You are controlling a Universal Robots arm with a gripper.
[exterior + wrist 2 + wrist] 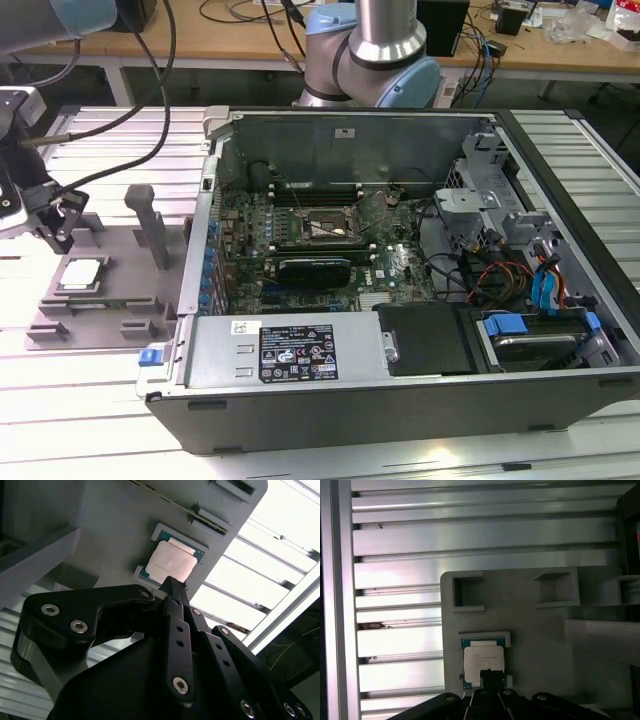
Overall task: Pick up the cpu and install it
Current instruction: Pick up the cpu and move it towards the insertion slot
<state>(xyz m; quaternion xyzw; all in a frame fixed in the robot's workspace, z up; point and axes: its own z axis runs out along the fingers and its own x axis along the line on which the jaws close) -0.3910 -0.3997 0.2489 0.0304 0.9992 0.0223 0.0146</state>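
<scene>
Hovering over the cpu [483, 661], the jaws are seen pressed together w/ nothing between them, tips over one edge of the chip in both wrist views. No contact is made.

**Location.** The cpu [82, 273] is seated flat in a shallow pocket of the grey fixture [120, 262] on the slatted bench [90, 400]. It lies toward the exterior view's left of the open PC case [400, 385], well apart from the socket [318, 228] on the board inside.

**Probable faults (judged, not observed):**
- Closed tips cannot straddle the chip. If lowered as-is, the metal lid would likely be pressed or scratched.
- Pocket ledges sit close to the chip's corners, so approx. no side clearance is left. An off-centre grip could catch a ledge and cock the chip.
- The upright post [152, 228] stands near the jaws and could be struck in a low traverse.
</scene>
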